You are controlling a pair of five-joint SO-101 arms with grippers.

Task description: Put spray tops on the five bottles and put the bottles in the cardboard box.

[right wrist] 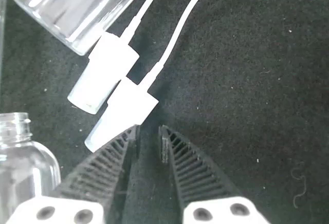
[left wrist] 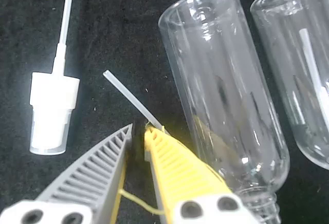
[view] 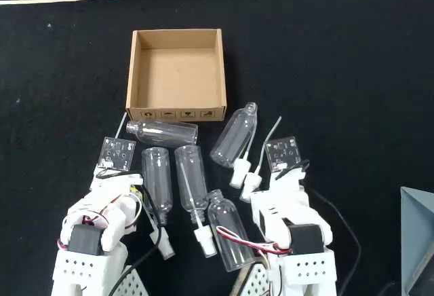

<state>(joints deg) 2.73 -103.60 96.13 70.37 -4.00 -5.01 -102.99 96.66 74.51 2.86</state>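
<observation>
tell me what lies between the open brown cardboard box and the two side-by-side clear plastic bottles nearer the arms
In the high view, another clear plastic bottle lies crosswise there, just before the cardboard box's near wall.

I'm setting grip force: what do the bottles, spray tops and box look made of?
Bottles: probably clear glossy plastic; the black cloth shows through and highlights streak the walls, though glass isn't ruled out. Spray tops: opaque white plastic, fairly matte. Box: plain brown matte cardboard with folded walls.
</observation>
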